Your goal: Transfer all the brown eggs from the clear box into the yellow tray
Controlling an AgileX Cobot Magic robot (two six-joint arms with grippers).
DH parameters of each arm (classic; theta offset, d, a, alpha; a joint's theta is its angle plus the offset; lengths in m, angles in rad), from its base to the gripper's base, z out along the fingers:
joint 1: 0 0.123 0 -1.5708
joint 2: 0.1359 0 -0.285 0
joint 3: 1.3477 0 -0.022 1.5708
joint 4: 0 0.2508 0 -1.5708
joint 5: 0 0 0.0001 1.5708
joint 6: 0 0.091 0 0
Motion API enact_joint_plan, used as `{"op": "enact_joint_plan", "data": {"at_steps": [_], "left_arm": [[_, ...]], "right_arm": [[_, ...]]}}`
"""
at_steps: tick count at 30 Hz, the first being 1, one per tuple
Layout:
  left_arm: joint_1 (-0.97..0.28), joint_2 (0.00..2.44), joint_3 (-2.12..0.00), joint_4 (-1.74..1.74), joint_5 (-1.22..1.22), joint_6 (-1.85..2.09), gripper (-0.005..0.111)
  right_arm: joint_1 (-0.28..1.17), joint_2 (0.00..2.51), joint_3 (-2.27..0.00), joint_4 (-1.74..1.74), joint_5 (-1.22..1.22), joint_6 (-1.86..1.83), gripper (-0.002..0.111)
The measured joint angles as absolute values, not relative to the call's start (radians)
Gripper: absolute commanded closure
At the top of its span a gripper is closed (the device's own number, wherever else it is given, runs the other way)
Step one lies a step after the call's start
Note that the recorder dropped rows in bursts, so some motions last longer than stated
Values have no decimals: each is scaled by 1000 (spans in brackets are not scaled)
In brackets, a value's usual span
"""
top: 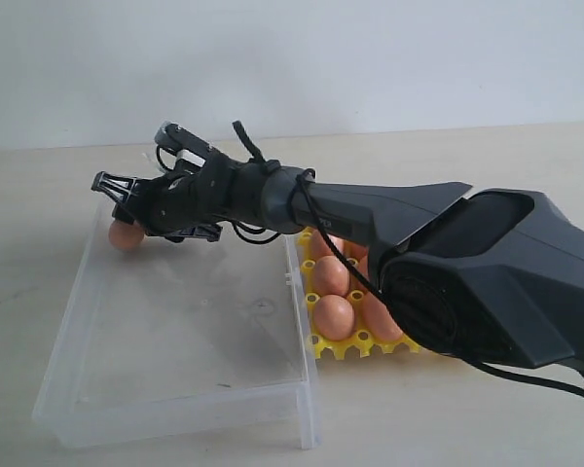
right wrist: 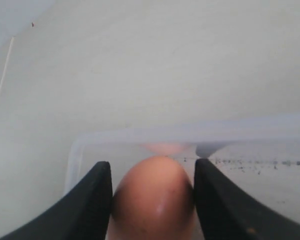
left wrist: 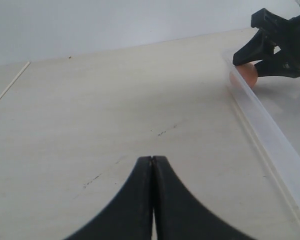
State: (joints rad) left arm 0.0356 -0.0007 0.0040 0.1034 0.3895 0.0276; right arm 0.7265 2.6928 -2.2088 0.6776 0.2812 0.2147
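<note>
- Nearest in the exterior view is the low front wall of the clear box, which sits on the pale counter. Its floor is bare except for the far left corner.
- The bulky black housing of the right arm fills the near right side. It slants across toward the far left of the box.
- The yellow tray lies just beside the box's right wall. Brown eggs sit in the cells that show, and the arm hides the other cells.
- The left hand is closed with its two tips pressed together and nothing between them. It hangs over bare counter outside the box's left wall.
- One brown egg lies in the far left corner of the box, close against the walls.
- The right hand is lowered over that egg. Its fingers touch the shell on either side, so it grips the egg.
- A plain white wall rises behind the counter.
</note>
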Motion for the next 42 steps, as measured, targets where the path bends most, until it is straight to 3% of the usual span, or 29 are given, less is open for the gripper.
{"op": "enact_joint_plan", "data": {"at_steps": [21, 32, 36, 42], "left_arm": [[36, -1, 4, 103, 389, 28, 107], [36, -1, 4, 103, 389, 28, 107], [36, -1, 4, 103, 389, 28, 107], [36, -1, 4, 103, 389, 28, 107]], "right_arm": [[724, 2467, -2088, 345, 415, 192, 108], [724, 2162, -1654, 212, 259, 192, 108], [724, 1913, -1368, 105, 102, 192, 108], [664, 1656, -1112, 0, -24, 192, 108]]}}
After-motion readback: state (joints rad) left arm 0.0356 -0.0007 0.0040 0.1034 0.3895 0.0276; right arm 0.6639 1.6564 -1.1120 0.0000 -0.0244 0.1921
